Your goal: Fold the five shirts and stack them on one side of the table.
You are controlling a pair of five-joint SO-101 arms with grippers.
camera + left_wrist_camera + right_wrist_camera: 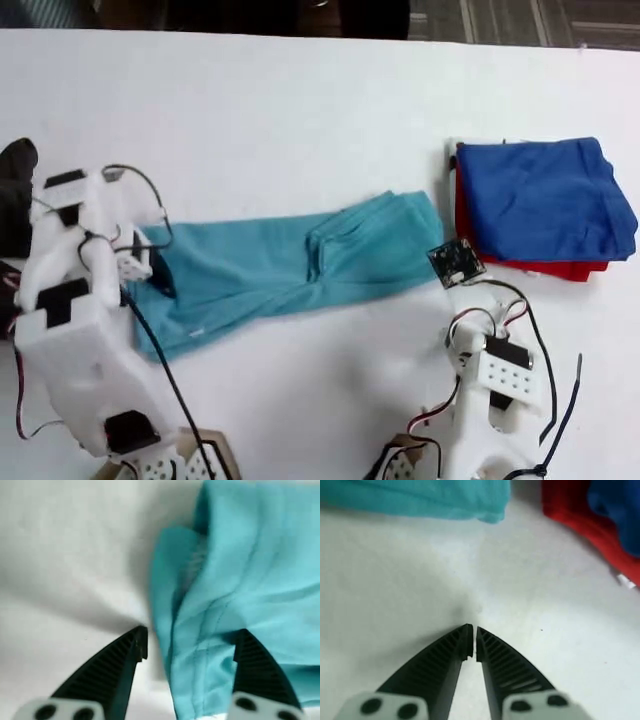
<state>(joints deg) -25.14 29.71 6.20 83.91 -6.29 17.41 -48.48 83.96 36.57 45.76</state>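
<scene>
So the left gripper (192,632) has its jaws spread wide and sits right at one end of the long teal fabric shirt (250,555). One finger is over the cloth, the other hangs over the bare white table (60,555) just beside it, so the shirt's doubled-over edge runs up between the two. From there the shirt stretches straight away from that gripper as a lengthwise-folded strip, with a sleeve flap lying on top around the middle. Its far end stops near the right gripper (473,628), which has its fingers pretty much together, holding nothing, over plain table. The teal hem is just ahead of those tips. A bit further out and off to the side is the stack, a folded blue fabric shirt (545,195) lying on a red fabric shirt (545,268), close to the teal one but not touching it. Handling-wise, I'd say this thing is light, floppy and has zero stiffness, so it'll droop and drag wherever it isn't held. The layers will probably slide apart if only the top one gets pinched. Best bet looks like grabbing the end edge right where the left jaws already straddle it and catching every layer. Then carry that end over toward the far end, with the other gripper pinning or pinching the hem near it. Nothing fragile here, the only real risk is the fold coming undone.
</scene>
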